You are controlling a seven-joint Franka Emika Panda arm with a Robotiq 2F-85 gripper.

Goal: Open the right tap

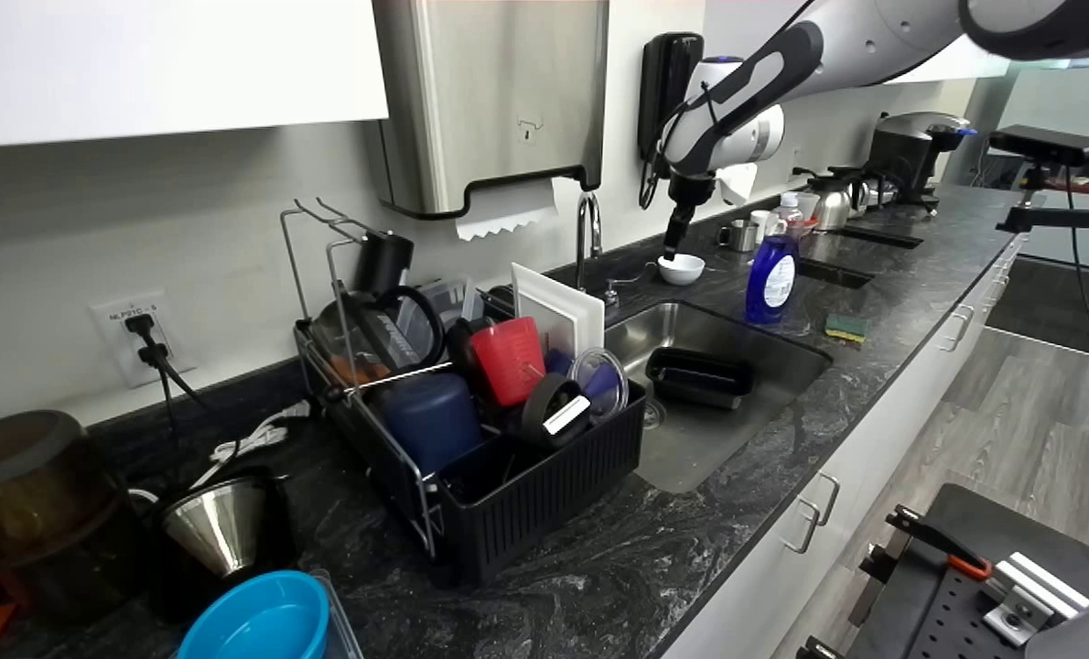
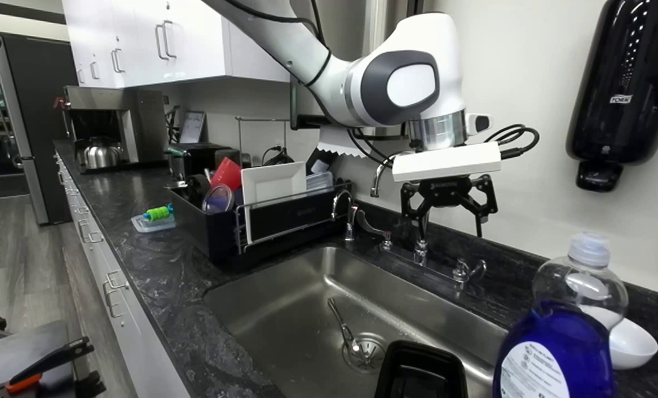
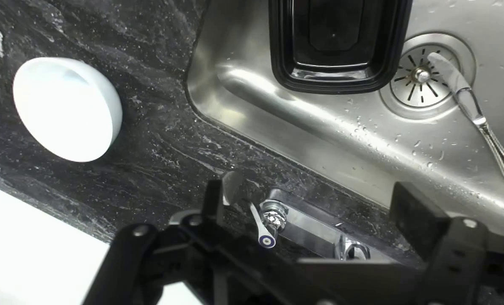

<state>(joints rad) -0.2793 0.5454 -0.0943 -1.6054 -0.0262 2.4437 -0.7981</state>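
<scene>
The Robotiq gripper (image 3: 307, 201) hovers, 2 jaws spread and holding nothing, apparently at the approach, and next should descend to turn the right tap's lever (image 3: 265, 238).

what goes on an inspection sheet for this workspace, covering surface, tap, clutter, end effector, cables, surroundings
Surface: dark counter around a wet steel sink
Job's things: right tap, a blue-ringed chrome lever; no running water seen
Clutter: black container and knife in the sink; white bowl, bottle of blue liquid and loaded dish rack on the counter
End effector: open, higher than the right tap, holding nothing
Cables: black cables looped near the end effector; black plug in the wall outlet
Surroundings: paper towel dispenser and black soap dispenser on the wall
</scene>
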